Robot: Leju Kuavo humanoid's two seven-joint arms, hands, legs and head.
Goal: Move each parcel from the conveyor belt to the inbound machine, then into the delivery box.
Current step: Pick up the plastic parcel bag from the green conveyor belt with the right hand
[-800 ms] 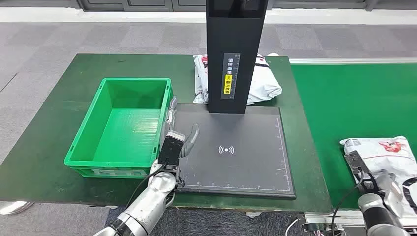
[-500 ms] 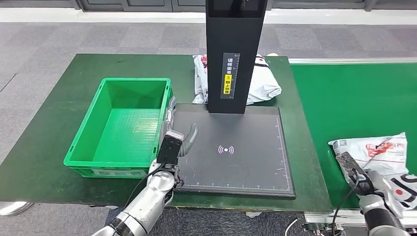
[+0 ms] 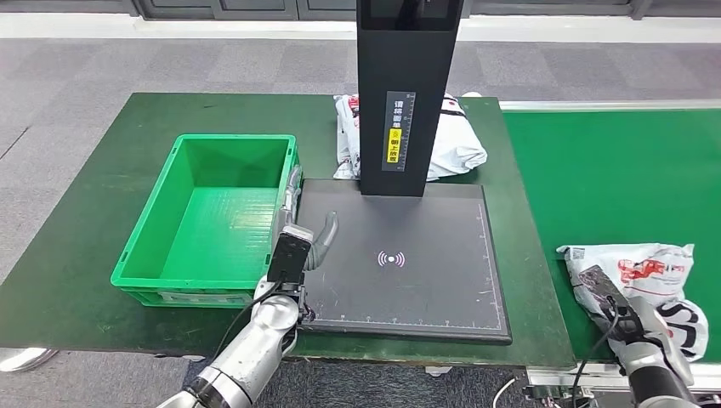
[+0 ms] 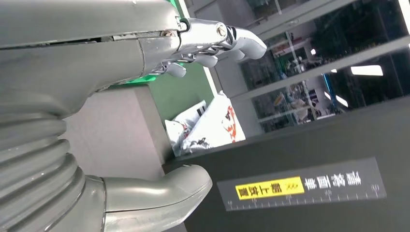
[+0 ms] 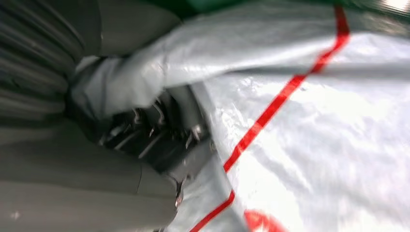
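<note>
A white plastic parcel point(image 3: 633, 265) with red and black print sits at the near end of the green conveyor belt point(image 3: 612, 170). My right hand point(image 3: 636, 327) grips its near edge. In the right wrist view the dark fingers point(image 5: 159, 133) dig into the crumpled white parcel point(image 5: 314, 121). My left hand point(image 3: 299, 245) hovers open at the left edge of the black inbound machine's pad point(image 3: 442, 285), next to the green delivery box point(image 3: 204, 140), holding nothing. In the left wrist view the fingers of my left hand point(image 4: 212, 41) are spread apart from the thumb.
The machine's black column point(image 3: 408, 93) rises at the back of the pad. A second white parcel point(image 3: 459, 143) lies behind it on the green table point(image 3: 85, 212); the left wrist view shows this parcel point(image 4: 208, 128) too. The delivery box holds nothing.
The parcel in my right hand has shifted left along the belt and bunched up. My left hand has stayed almost still.
</note>
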